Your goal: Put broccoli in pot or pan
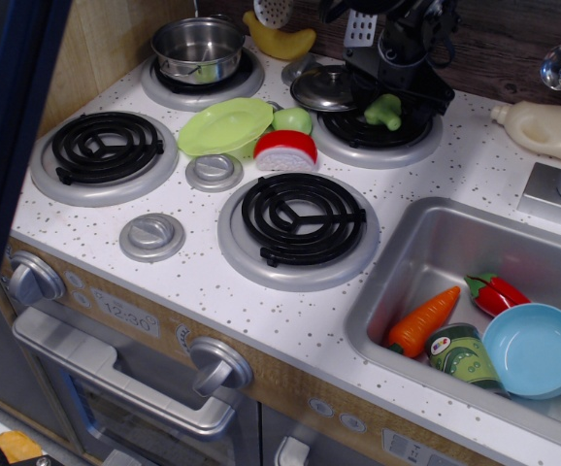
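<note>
pincer (389, 97) clamps the broccoli (383, 111) over the rear right burner | your pot (199, 49) lies well left, rear-left burner | carry it leftward

The toy kitchen has a white speckled countertop (213, 291), and behind it stands a dark wood-grain back wall (513, 44). To the left of the countertop rises a light wooden side panel (96, 44). Below its front edge is a grey oven door handle (115, 374).
</note>
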Robot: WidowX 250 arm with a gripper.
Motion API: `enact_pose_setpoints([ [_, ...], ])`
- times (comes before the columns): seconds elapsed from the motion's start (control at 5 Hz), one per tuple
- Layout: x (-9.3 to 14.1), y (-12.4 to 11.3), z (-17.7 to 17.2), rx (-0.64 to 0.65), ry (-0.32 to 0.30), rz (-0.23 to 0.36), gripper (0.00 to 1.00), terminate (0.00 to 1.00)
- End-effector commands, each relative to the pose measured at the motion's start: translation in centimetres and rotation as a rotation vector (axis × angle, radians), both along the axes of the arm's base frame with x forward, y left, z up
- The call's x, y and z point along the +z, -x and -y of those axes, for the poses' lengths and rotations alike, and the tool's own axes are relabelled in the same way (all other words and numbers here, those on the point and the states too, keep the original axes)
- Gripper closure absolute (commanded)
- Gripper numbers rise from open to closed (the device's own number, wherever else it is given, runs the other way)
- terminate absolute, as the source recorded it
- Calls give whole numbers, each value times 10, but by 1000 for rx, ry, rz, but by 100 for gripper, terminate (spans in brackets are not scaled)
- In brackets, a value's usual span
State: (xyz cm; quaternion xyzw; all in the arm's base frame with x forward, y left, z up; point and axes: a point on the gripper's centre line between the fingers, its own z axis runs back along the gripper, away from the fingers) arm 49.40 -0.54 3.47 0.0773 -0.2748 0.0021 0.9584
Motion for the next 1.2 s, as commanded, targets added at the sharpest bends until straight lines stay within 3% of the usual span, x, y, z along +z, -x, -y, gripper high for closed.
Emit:
enact_pose_setpoints([
  [0.0, 22, -12, -4, -21, 55, 61, 0, 0],
  [0.2, 14, -12, -6, -29, 133, 51, 100, 0],
  [0.4, 14, -9, -9, -23, 135, 26, 100, 0],
  [0.6, 28, -1, -16, 3, 92, -13, 100, 0],
  [0.8, 66, 9, -29, 116, -128, -49, 100, 0],
  [1.0, 88, 27, -44, 260, -191, -69, 100, 0],
])
